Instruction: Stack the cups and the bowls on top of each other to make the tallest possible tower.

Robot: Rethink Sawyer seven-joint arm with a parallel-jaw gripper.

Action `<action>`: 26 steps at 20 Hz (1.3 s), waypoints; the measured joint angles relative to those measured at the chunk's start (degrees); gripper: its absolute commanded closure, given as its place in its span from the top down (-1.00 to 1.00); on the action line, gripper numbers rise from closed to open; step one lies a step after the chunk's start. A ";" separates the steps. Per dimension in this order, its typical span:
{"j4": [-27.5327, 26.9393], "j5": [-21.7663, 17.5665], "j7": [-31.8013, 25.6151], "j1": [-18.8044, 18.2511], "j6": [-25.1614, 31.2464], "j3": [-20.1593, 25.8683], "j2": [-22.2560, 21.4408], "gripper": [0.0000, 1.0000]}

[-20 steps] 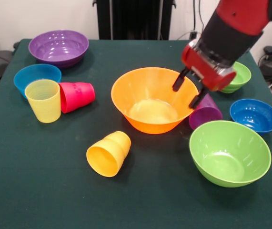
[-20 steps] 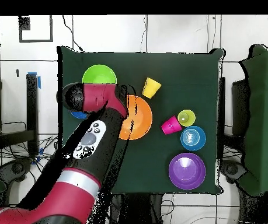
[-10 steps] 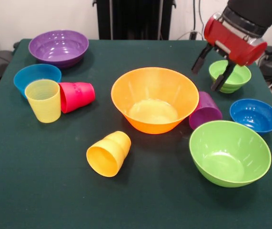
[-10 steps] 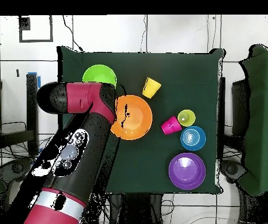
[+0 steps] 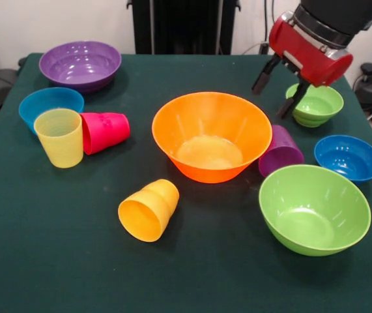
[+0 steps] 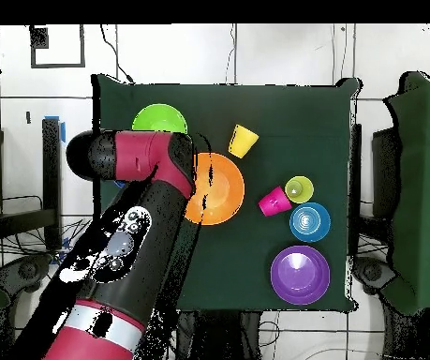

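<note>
The large orange bowl [image 5: 212, 134] stands upright and empty mid-table. My gripper [image 5: 271, 100] hangs open and empty above the table behind the bowl's right rim, next to the small lime green bowl [image 5: 316, 104]. A purple cup [image 5: 281, 151] lies on its side against the orange bowl's right side. The large lime green bowl [image 5: 314, 207] and a small blue bowl [image 5: 348, 157] sit at the right. At the left are the large purple bowl [image 5: 80, 64], another blue bowl [image 5: 49, 104], an upright pale yellow cup [image 5: 59, 137] and a tipped red-pink cup [image 5: 105, 132]. A yellow-orange cup [image 5: 148, 210] lies in front.
In the overhead view my arm [image 6: 129, 234] covers the table's left part and the orange bowl's [image 6: 220, 187] left edge. The dark green table [image 5: 42, 261] ends close behind the purple bowl and beside the small bowls at the right.
My gripper lifted off the orange bowl's right rim, rose and drew back toward the small lime green bowl, staying open. No cup or bowl moved.
</note>
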 measured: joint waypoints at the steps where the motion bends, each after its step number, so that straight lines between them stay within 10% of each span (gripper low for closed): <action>1: 0.00 -0.09 0.00 -0.27 0.01 0.15 -0.01 1.00; 26: -0.77 -1.01 0.00 -7.72 10.54 4.00 -0.06 1.00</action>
